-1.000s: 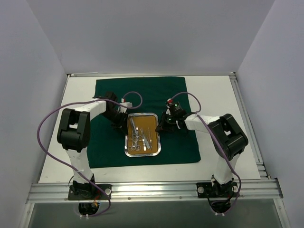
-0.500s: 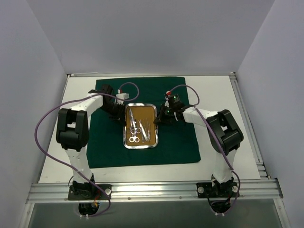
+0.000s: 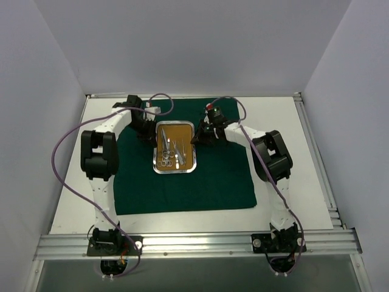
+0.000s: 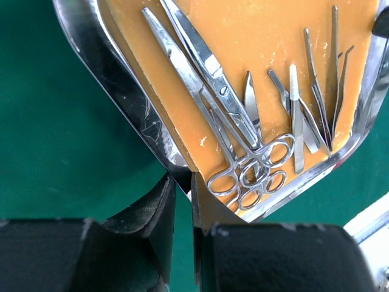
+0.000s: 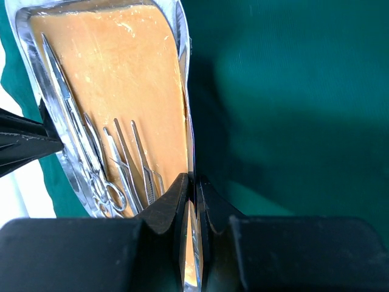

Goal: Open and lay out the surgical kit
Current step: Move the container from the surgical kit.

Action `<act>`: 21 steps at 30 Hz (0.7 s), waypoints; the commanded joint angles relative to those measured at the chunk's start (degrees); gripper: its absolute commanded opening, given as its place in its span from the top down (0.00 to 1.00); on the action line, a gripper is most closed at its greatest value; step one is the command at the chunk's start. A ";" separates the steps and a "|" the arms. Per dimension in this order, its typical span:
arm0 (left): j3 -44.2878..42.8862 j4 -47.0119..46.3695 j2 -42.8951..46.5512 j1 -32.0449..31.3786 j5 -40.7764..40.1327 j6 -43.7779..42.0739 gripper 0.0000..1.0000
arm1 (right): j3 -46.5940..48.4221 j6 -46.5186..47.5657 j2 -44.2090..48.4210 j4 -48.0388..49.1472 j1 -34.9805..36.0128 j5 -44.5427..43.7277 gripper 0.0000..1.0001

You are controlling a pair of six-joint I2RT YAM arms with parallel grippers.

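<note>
Green cloth (image 3: pixel 219 176) lies unfolded and flat on the table (image 3: pixel 285 121), so the wrap already looks open, and the steel tray (image 3: pixel 175 173) sits on the far half of it, between the two arms. The left gripper (image 4: pixel 182 182) has its jaws pressed together on the tray's left rim, near a rounded corner. The right gripper (image 5: pixel 193 185) has its jaws pinching the thin edge of the opposite long side. Gripping both sides at once probably keeps the tray level and stops it twisting, so the loose contents do not slide while it is positioned. I cannot tell whether the tray rests on the cloth or hangs just above it. Inside, on the orange-brown floor, the scissor-handled instruments (image 4: pixel 243 164) lie bunched with their ring handles overlapping toward the near end of the tray. The tweezers (image 4: pixel 316 103) and other slim tools lie side by side next to them. None has been taken out, so by my judgement the laying-out part has not yet begun. No brand, label or writing can be read anywhere; the steel shows only reflections and the cloth is plain.
</note>
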State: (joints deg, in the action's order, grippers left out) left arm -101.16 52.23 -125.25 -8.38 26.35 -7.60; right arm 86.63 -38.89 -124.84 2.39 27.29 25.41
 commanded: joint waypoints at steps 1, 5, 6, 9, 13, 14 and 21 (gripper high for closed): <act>-6.67 1.82 -2.18 0.12 1.08 -0.40 0.98 | 5.99 -1.89 -1.72 1.39 -0.39 -0.45 1.00; -8.87 1.30 -3.77 0.56 0.28 0.21 0.98 | 8.20 -3.55 -4.10 2.35 -0.74 -0.54 1.00; -9.31 1.21 -4.03 0.65 0.28 0.39 0.98 | 8.46 -3.99 -4.71 2.70 -0.92 -0.62 1.00; -11.24 1.12 -5.09 0.74 0.19 0.91 0.98 | 10.13 -5.22 -5.77 3.85 -1.10 -1.94 1.00; -13.09 0.51 -6.58 0.74 0.11 1.62 0.98 | 13.38 -6.63 -7.00 4.29 -1.45 -3.34 1.00; -13.96 0.51 -6.76 0.74 0.11 1.71 0.98 | 14.09 -6.98 -7.35 4.11 -1.62 -3.87 1.00; -18.54 -0.37 -9.31 0.74 -0.86 2.67 0.98 | 19.89 -10.32 -11.65 4.46 -2.85 -6.25 1.00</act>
State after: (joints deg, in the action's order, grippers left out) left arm -116.05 52.07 -133.80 -6.85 23.55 -4.95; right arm 102.78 -44.60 -135.85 2.33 25.23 22.87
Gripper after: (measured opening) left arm 0.193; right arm 0.038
